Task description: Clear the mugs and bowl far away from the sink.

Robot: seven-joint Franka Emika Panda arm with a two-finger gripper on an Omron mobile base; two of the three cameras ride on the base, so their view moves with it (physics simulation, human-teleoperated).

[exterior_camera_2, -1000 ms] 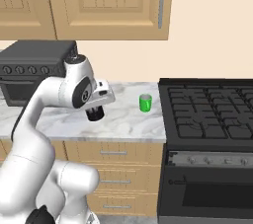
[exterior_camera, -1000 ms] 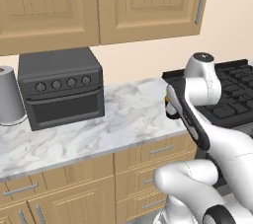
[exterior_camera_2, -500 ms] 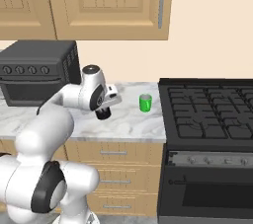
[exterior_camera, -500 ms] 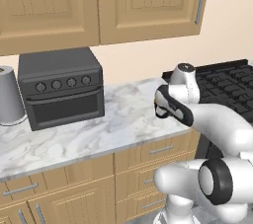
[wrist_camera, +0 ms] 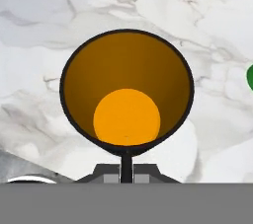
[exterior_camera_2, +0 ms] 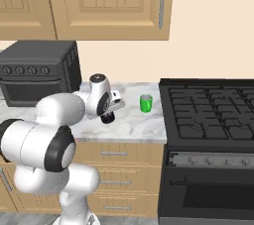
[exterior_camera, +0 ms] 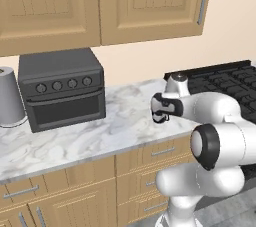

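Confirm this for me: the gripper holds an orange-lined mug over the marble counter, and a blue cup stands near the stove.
One detail is off: the cup near the stove is green, not blue, as the right base view shows. The rest stands: the gripper is shut on the orange-lined mug over the marble counter.

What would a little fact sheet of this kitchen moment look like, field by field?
Setting: marble counter between a dark toaster oven and a black gas stove
Gripper: shut on the handle of a cup with an orange inside, held above the counter
Also on counter: small green cup near the stove; grey kettle-like vessel at far left
Above: wooden wall cabinets
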